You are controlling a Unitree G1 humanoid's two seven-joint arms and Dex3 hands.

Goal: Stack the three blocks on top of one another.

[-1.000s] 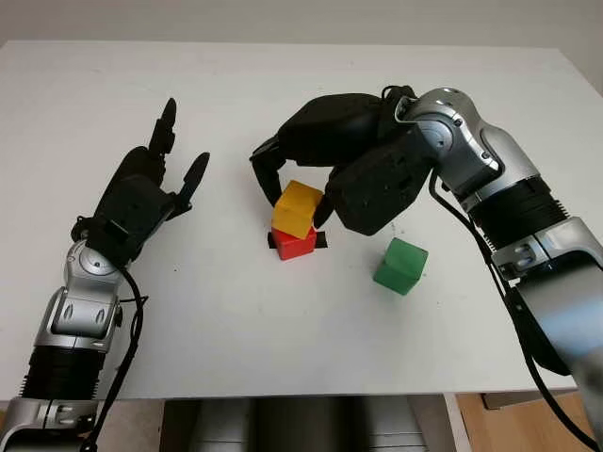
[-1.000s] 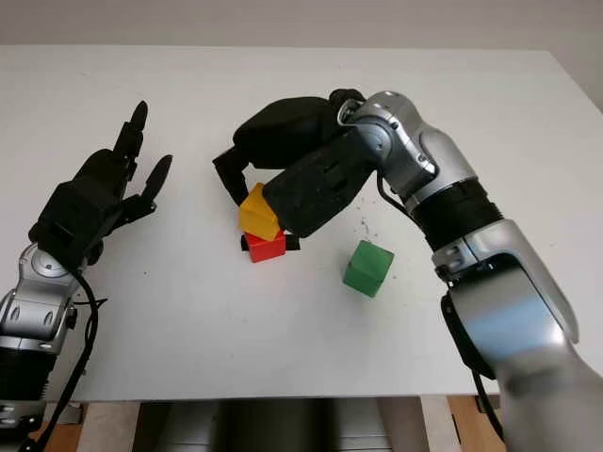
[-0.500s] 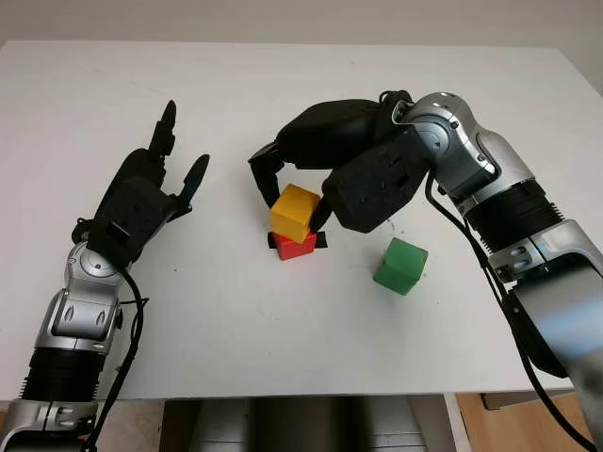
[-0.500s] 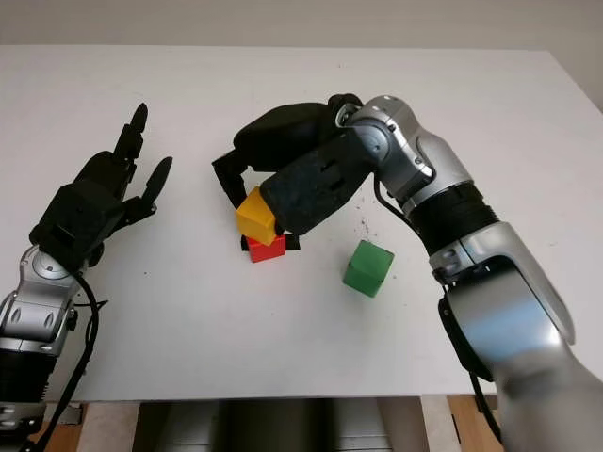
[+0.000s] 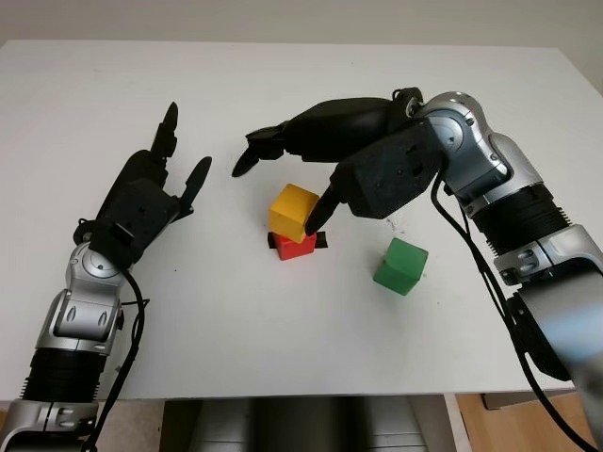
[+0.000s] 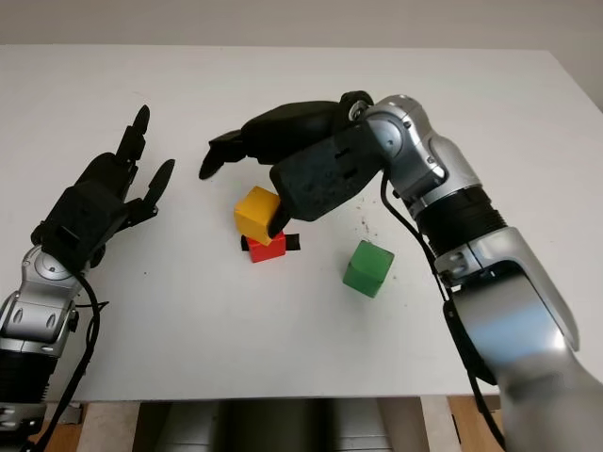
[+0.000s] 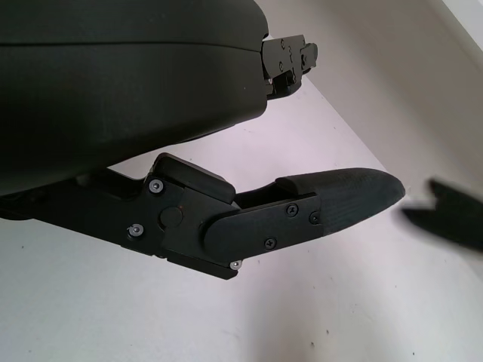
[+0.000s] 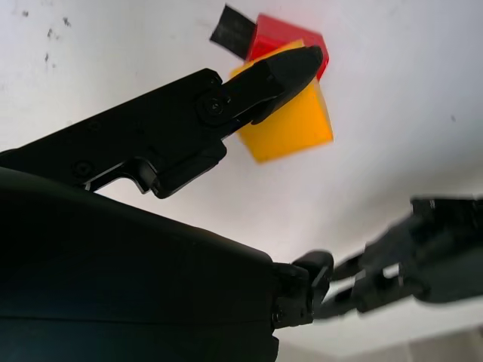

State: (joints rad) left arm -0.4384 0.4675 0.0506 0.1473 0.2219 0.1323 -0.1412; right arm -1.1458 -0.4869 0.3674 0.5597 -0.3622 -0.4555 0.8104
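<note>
Fingers on the right hand (image 5: 311, 165) are opened wide and holding nothing; the hand hangs right above the little stack in the middle of the white table (image 5: 283, 339); its two upper fingers (image 5: 259, 151) stick out toward the robot's left, well clear of the blocks, while the thumb (image 5: 322, 213) angles down so its tip sits right against the right-hand face of the yellow block (image 5: 294, 211); can't tell for sure if it's actually touching or just a hair off, though the right wrist view has that tip lying across the block's edge.

Yellow block is sitting on top of the red block (image 5: 296, 245), turned a bit so the corners don't line up, and shifted slightly toward the far-left side; red one pokes out underneath at the front; there's a small black tab (image 8: 232, 32) on the table just beside the red block, peeking out from behind it.

Green block (image 5: 400, 266) is on its own on the table, near the stack on the robot's right and a little closer to the robot; not touching anything, under the right forearm's side.

Left hand (image 5: 141, 202) is way over on the left of the table, well apart from all three blocks; open, holding nothing, fingers pointing away from the robot.
</note>
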